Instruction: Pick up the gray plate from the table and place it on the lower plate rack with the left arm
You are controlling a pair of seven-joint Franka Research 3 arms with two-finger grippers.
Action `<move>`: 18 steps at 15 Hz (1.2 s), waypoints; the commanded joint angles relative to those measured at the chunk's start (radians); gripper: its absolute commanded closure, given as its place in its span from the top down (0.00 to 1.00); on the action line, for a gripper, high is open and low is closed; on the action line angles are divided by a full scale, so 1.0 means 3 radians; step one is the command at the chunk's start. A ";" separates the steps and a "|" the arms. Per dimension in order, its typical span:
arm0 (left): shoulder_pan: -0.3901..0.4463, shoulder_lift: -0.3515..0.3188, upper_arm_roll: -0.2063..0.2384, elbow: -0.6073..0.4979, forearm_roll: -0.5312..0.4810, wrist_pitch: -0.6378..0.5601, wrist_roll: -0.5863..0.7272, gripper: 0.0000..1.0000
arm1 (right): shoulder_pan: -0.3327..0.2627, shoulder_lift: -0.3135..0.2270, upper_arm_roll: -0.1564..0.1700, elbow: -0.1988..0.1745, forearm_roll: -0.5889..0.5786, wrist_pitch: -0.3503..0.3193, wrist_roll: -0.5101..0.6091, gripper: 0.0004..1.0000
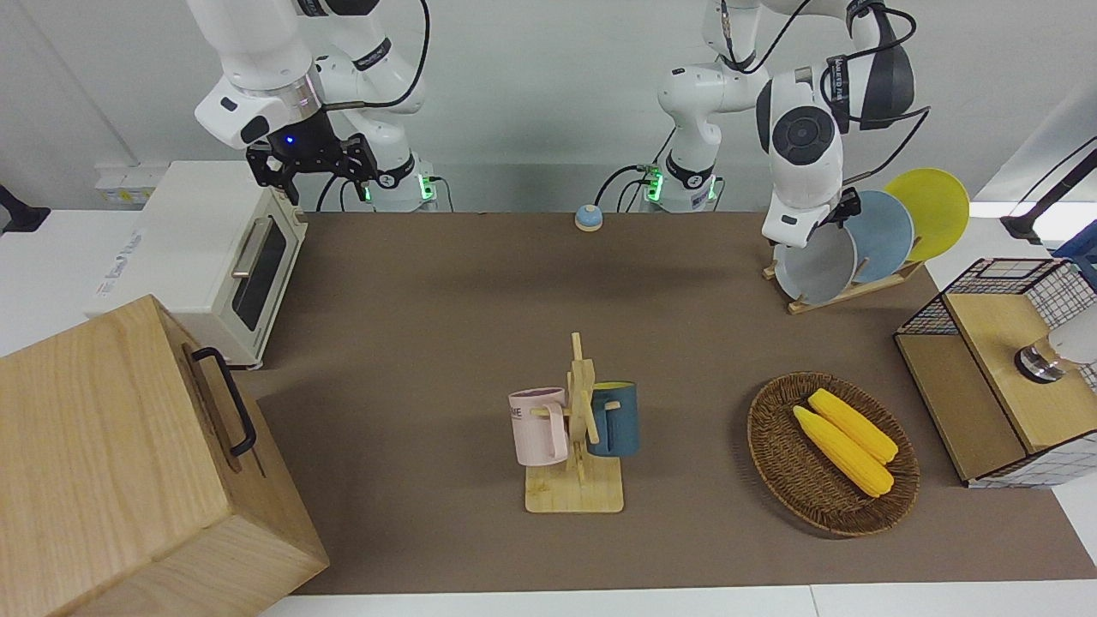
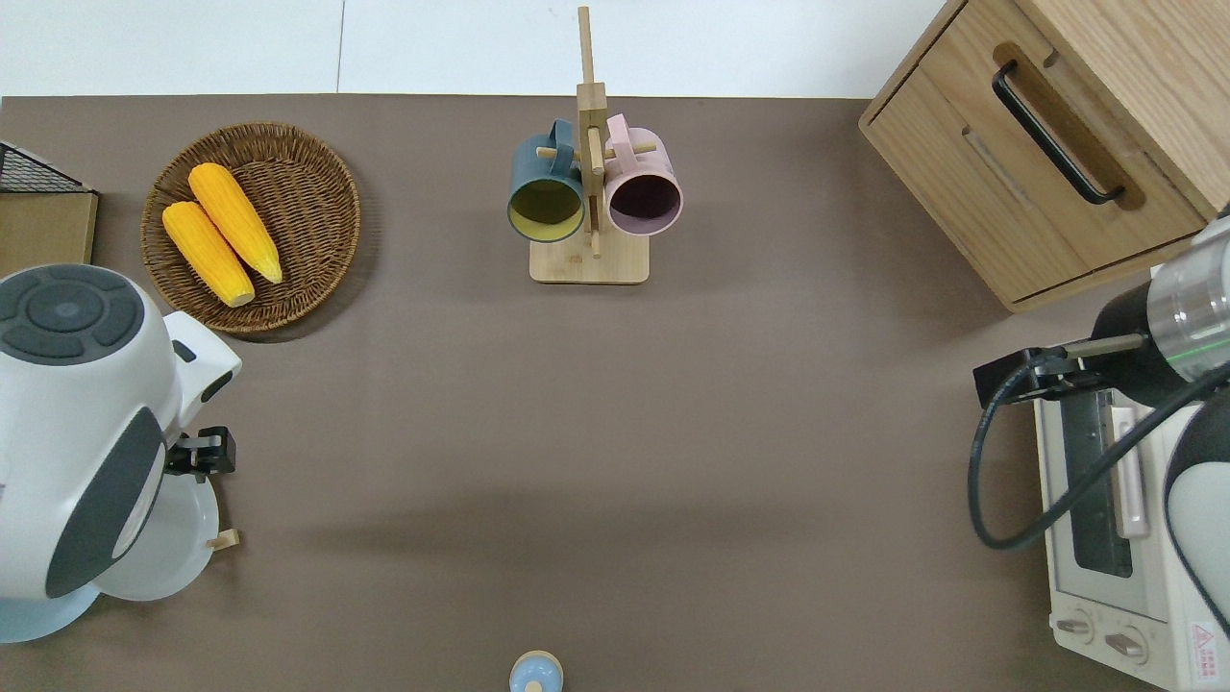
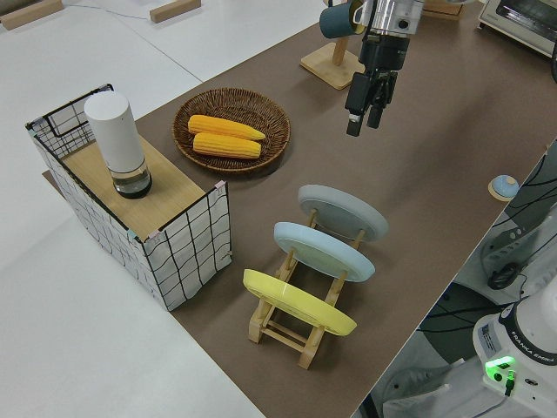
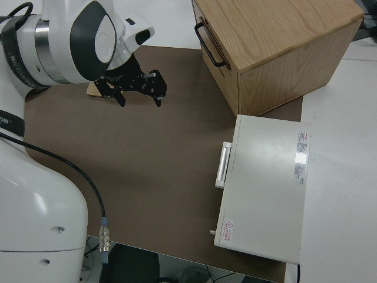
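Gray plate [image 3: 343, 212] already sitting upright in the lower plate rack [image 3: 296, 326], centre of the side frame, with left tool [image 3: 363, 122] empty, fingers apart, up top; right arm parked.

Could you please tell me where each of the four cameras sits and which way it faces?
Front: across the table, facing both arms.
Overhead: straight down on mug stand; left gripper, right arm's wrist.
Left side: raised, along the table; plate rack, left gripper.
Right side: above the right arm, over toaster oven.
Shared: front and left side show the gray plate racked.
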 commanded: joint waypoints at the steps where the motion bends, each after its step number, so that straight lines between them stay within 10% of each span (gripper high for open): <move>1: 0.0073 0.0012 0.0066 0.0159 -0.0428 0.0034 0.0387 1.00 | -0.0082 -0.0007 0.0072 0.0026 -0.0021 -0.0039 0.0039 0.98; 18: 0.0083 -0.0003 0.0347 0.0869 -0.1427 0.0003 0.1206 1.00 | -0.0082 -0.0007 0.0072 0.0021 -0.0021 -0.0039 0.0039 0.98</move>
